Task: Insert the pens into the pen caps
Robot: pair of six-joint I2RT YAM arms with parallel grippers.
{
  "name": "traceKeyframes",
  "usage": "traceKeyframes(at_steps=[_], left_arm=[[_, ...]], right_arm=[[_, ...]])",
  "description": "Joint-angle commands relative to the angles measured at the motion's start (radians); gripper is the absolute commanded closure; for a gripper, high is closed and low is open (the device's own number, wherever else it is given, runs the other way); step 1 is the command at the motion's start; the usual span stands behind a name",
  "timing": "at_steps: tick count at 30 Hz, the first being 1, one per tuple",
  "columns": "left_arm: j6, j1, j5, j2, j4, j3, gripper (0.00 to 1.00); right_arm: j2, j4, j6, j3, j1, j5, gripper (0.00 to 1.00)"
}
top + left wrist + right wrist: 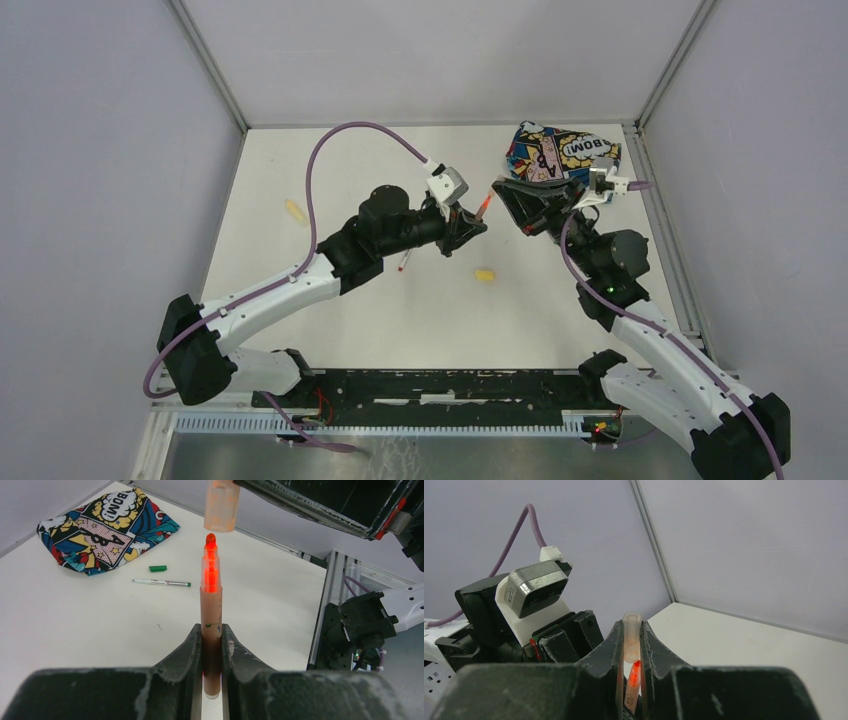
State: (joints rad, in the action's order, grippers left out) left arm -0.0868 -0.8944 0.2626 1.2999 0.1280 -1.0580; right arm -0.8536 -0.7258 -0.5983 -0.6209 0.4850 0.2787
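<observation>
Arms angled inward above white counter's (400,310) far half, left fingers (185,652) clamped on thin orange marker pen (211,605), right fingers (610,647) pinching stubby translucent orange cap (630,635) just off its tip, cap's end cropped in left wrist view.

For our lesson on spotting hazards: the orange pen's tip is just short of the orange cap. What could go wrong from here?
1. Seen from the left wrist, the orange cap sits slightly to one side of the tip of the orange pen, so the tip may catch the rim.
2. The left gripper holds the pen near its back end, so a push could tilt it.
</observation>
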Motion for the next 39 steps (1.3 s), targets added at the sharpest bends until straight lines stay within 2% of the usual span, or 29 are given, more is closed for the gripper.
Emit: traceKeyframes(at_steps=[1,23,39], left_arm=[[0.075,-0.005,-0.017,-0.009,0.019,-0.010,0.98],[0.076,-0.004,-0.037,-0.017,0.025,-0.002,0.98],[0.079,-0.005,-0.059,-0.017,0.024,-0.001,0.98]], right_arm=[[-0.015,-0.010,-0.010,-0.048,-0.002,0.032,1.00],[-0.034,0.089,0.003,-0.035,-0.002,0.064,1.00],[-0.060,0.264,0.057,-0.122,-0.003,0.069,1.00]])
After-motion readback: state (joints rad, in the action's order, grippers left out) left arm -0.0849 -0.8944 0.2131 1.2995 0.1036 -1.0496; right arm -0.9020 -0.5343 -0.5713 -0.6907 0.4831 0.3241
